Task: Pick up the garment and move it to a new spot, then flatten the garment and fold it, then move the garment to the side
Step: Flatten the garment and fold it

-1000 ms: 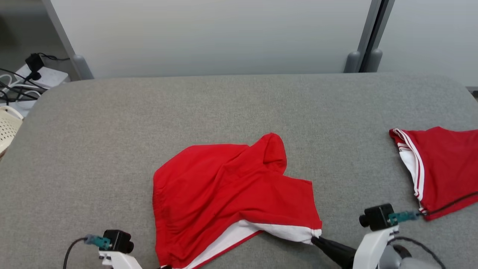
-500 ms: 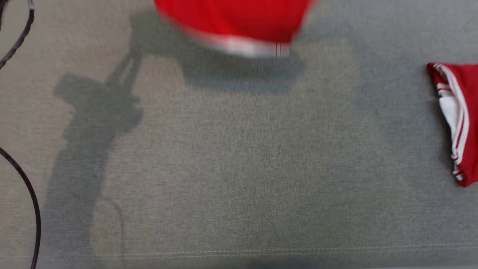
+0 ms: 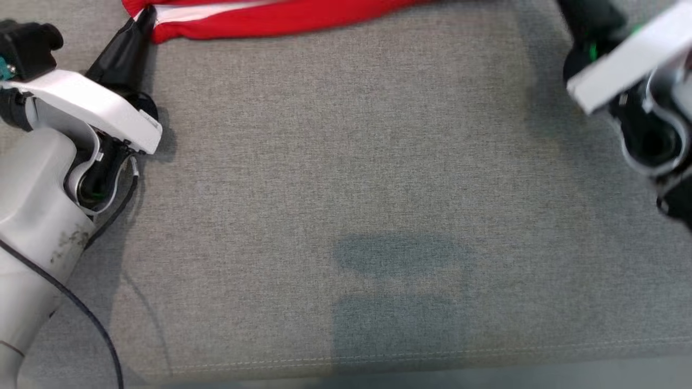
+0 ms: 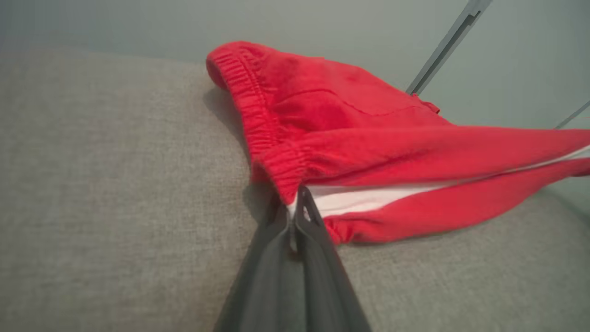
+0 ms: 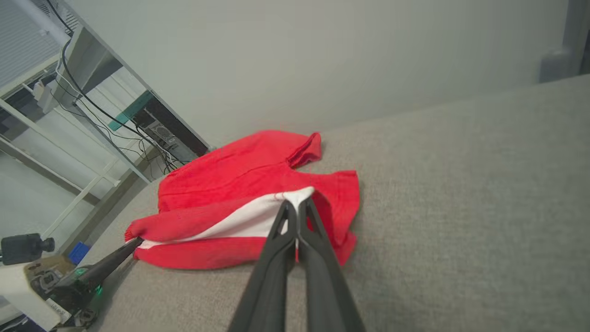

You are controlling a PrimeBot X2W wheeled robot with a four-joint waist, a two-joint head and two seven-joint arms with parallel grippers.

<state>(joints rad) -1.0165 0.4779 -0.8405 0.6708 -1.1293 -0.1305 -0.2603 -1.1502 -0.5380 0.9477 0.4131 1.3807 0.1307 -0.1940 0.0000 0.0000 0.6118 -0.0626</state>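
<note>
The garment [image 3: 259, 19] is a pair of red shorts with a white side stripe, lying along the top edge of the head view. My left gripper [image 3: 141, 20] is shut on its waistband corner; the left wrist view shows the dark fingers [image 4: 295, 207] pinching the elastic edge of the garment [image 4: 350, 133]. My right gripper [image 5: 297, 207] is shut on the white hem corner of the garment [image 5: 239, 184], which is stretched low over the table between both grippers. In the head view the right gripper [image 3: 581, 19] is blurred at the top right.
The grey fabric table [image 3: 346, 189] fills the head view, with its stitched front edge [image 3: 378, 356] near the bottom. In the right wrist view a metal shelf with cables [image 5: 92, 106] stands past the table's far left, and a pale wall [image 5: 322, 55] rises behind.
The head camera has tilted down, so the whole picture shifted. Both arms have reached forward, and the garment now lies pulled out long between the two grippers instead of crumpled.
</note>
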